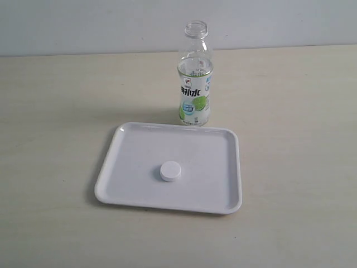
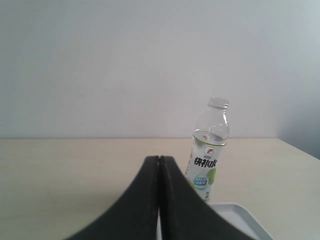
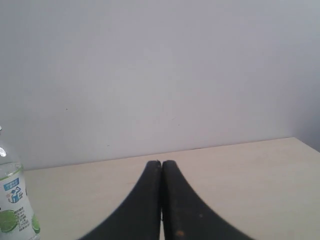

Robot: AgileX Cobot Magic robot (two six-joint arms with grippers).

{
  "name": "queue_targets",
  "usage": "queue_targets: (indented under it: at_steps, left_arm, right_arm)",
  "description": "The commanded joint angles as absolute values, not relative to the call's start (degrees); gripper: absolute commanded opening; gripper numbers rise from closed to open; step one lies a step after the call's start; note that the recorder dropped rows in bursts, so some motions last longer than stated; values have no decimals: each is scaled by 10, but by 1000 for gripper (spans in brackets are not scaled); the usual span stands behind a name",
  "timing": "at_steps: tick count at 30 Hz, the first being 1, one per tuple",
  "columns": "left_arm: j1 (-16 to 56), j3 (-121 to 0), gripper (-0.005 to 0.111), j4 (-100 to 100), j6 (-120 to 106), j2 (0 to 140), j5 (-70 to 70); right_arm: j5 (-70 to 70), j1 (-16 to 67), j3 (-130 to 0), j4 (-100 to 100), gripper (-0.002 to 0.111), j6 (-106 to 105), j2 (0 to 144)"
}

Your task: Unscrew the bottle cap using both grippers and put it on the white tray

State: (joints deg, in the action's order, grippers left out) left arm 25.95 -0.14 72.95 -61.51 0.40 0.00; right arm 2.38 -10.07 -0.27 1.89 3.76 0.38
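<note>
- Left gripper [image 2: 159,159]: nearest its own wrist camera, two black fingers pressed flat together along their whole visible length. Nothing is between them. Not visible from the exterior camera.
- Right gripper [image 3: 161,163]: likewise closest to its wrist camera, black fingers closed tight against each other, holding nothing. Also outside the exterior view.
- Table [image 1: 56,111]: pale wood-grain surface, bare at the front edge of the exterior view.
- White tray [image 1: 128,190]: lies flat on the table near the middle of the exterior view, glossy, with rounded corners and a low raised rim. One corner of it shows in the left wrist view [image 2: 240,215].
- Bottle cap [image 1: 170,171]: small round white cap resting on the tray floor, slightly toward 6 o'clock from the tray's centre and clear of every rim.
- Bottle [image 1: 195,78]: stands upright on the table at about 1 o'clock from the tray's centre, just beyond the far rim. Whether its base touches the rim cannot be told. Its mouth is open and uncapped, clear liquid reaches the shoulder, and the label is white and green with dark characters. It appears in the left wrist view [image 2: 207,160], and partly, at the frame edge, in the right wrist view [image 3: 12,200].
- Wall [image 1: 83,22]: plain pale surface behind the table at 12 o'clock, farthest from the camera.
</note>
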Motion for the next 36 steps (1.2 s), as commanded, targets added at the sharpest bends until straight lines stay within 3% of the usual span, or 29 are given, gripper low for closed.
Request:
queue_targets:
  at_steps: [1, 26, 36]
  left_arm:
    - [257, 0, 0, 730, -613, 0, 5]
    - [257, 0, 0, 653, -630, 0, -9]
    - [126, 0, 0, 612, -630, 0, -24]
  right_arm:
    - [24, -99, 0, 20, 0, 31, 0]
    - [24, -99, 0, 20, 0, 31, 0]
    - [24, -99, 0, 20, 0, 31, 0]
